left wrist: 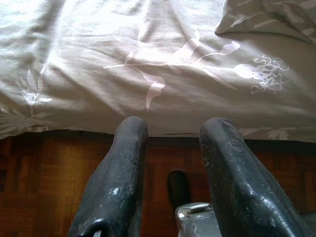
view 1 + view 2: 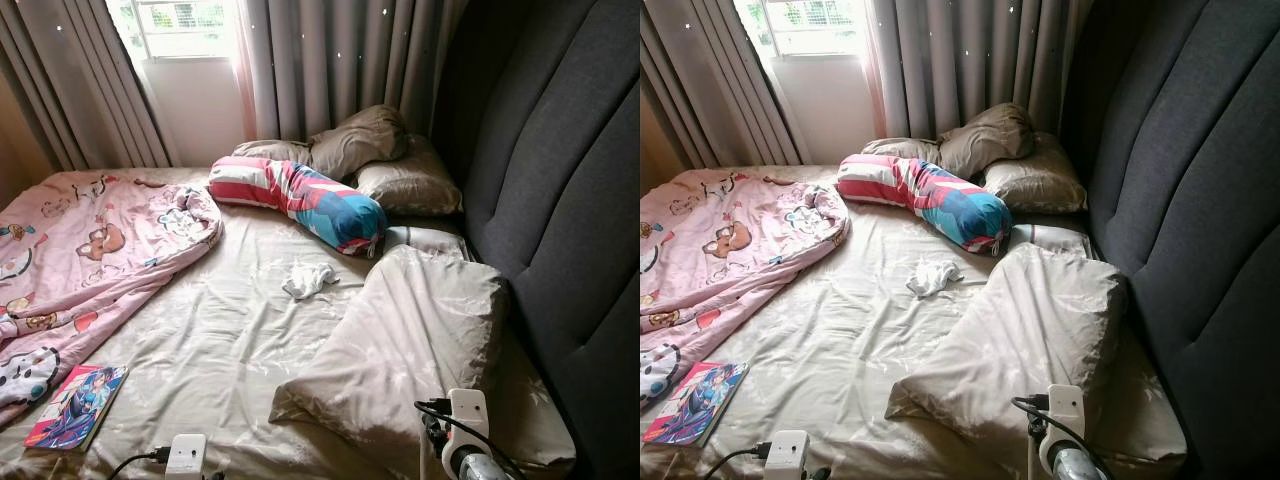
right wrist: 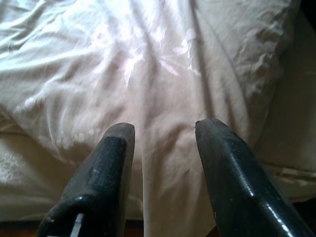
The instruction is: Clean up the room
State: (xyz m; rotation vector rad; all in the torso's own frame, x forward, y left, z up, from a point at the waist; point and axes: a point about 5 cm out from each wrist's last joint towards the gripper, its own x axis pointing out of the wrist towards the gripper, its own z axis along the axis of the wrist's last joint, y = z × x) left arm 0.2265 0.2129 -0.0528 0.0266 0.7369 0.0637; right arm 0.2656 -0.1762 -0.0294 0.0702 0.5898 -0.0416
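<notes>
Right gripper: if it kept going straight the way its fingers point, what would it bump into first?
Most likely the beige pillow lying on the bed: the open right gripper points straight at its wrinkled cover, though how near it is stays unclear.

The pink cartoon blanket (image 2: 90, 250) runs off the 9 o'clock edge. The bolster (image 2: 300, 200) hides part of the pillows (image 2: 400, 170). The book's (image 2: 76, 405) cover print is too small to read.
</notes>
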